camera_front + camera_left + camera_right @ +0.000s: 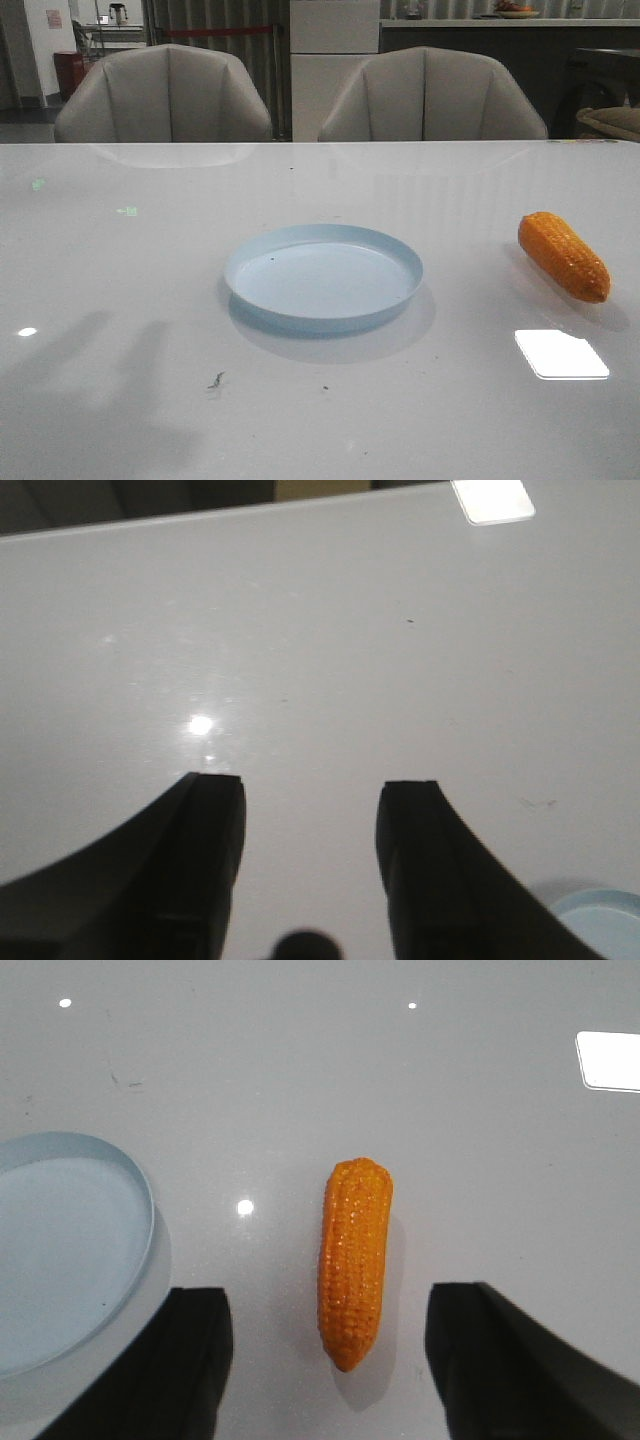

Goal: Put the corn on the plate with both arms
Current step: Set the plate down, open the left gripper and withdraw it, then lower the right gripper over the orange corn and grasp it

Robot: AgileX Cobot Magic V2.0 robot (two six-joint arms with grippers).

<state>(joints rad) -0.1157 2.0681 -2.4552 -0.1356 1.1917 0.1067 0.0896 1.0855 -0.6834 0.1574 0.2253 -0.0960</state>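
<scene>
An orange corn lies on the white table to the right of the pale-blue plate, which sits empty at the table's middle. Neither arm shows in the front view. In the right wrist view the corn lies lengthwise in line with the gap of my right gripper, which hovers above it, open, its tapered tip between the two black fingers without touching them; the plate is off to one side. My left gripper is open over bare table, with a bit of plate rim at the frame's corner.
Two grey chairs stand behind the table's far edge. A bright light reflection lies on the tabletop near the corn. A small dark speck marks the table in front of the plate.
</scene>
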